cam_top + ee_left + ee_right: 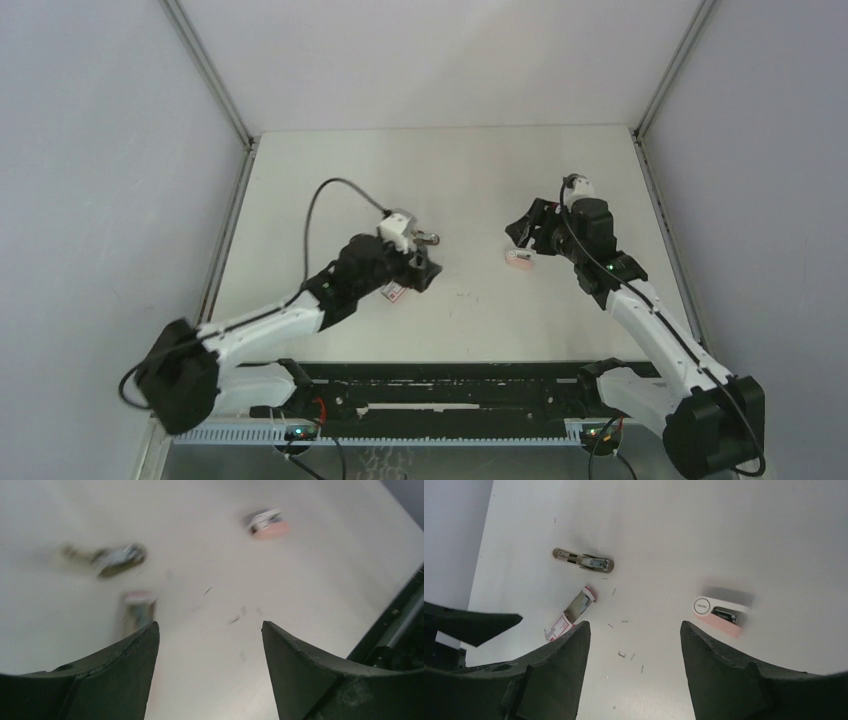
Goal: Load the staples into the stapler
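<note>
Desk [450, 170]: plain white top, matte. Grey walls [100, 150] on three sides, with alu frame posts [210, 75] at the back corners. Arm bases sit at the near edge.

Only container is the staples [574, 611] box, a white sleeve w/ red print lying flat on the desk, left of centre. Its tray is slid partway out at the far end. The inside looks grey, and single strips are too small to tell.

- The stapler [584, 561], a dark grey metal piece, lies flat just beyond the box's open end. It is near the box but apart from it.
- Loose staples [624, 654] are scattered on the desk right of the box.
- A pink-and-white item [721, 614] lies well right of the box, past the loose bits.

Left tool [209, 630] is just beside the box on its right in the top view. Its fingers are spread w/ nothing between them. That wrist view is blurred.

Right tool [634, 627] is well right of the box, close by the pink-and-white item. Its fingers are apart and hold nothing.
</note>
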Available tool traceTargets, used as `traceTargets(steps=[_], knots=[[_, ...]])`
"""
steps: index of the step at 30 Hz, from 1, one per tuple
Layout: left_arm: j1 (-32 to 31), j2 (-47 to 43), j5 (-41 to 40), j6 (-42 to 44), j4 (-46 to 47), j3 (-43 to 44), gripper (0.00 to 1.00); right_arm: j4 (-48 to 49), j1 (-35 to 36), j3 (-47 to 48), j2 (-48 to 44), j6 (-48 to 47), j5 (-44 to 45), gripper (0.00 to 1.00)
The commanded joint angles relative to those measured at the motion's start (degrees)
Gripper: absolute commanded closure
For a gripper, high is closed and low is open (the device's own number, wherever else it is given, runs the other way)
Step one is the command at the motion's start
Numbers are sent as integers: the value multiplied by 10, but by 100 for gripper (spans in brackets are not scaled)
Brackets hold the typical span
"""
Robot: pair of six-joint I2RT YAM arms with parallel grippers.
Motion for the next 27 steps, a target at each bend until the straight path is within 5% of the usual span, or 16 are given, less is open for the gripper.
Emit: traceTargets(steps=[1, 12, 27], knots=[[-42, 154, 124, 107, 129, 144, 22, -48, -10, -19, -73, -19, 26, 34], [-48, 456, 330, 170, 248, 342, 20, -79, -25, -51, -185, -5, 19, 28], [-49, 644, 333, 121, 225, 517, 17, -80, -38, -64, -227, 17, -19, 28]])
